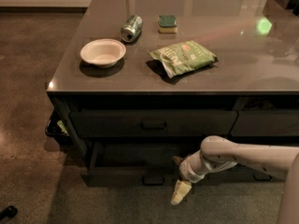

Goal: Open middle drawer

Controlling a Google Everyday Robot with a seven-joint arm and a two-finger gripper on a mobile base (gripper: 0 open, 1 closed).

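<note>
Pale cream gripper (181,190) low in the frame, right of centre, tip hanging down towards the floor. Open or closed: open. It sits in front of the middle drawer (117,176), just right of the small dark loop handle (153,178); contact with the handle cannot be made out. Beige arm (243,155) runs in from the right edge, bending down at the wrist.

Middle drawer, dark grey metal, lower centre: it stands out from the cabinet, its flat front well forward of the drawer above, with a dark shadowed opening behind it. Upper drawer (112,123) flush with the cabinet, same kind of handle (153,123) at centre.

Glossy grey counter top (261,73) fills the upper frame. On it:
- white bowl (103,52), left, upright
- green drinks can (131,28) on its side, beyond the bowl
- green-topped sponge (167,24), just right of the can
- green crisp bag (183,56), centre, lying flat
- green light reflection (264,25), upper right

Speckled brown floor (28,125) on the left.
</note>
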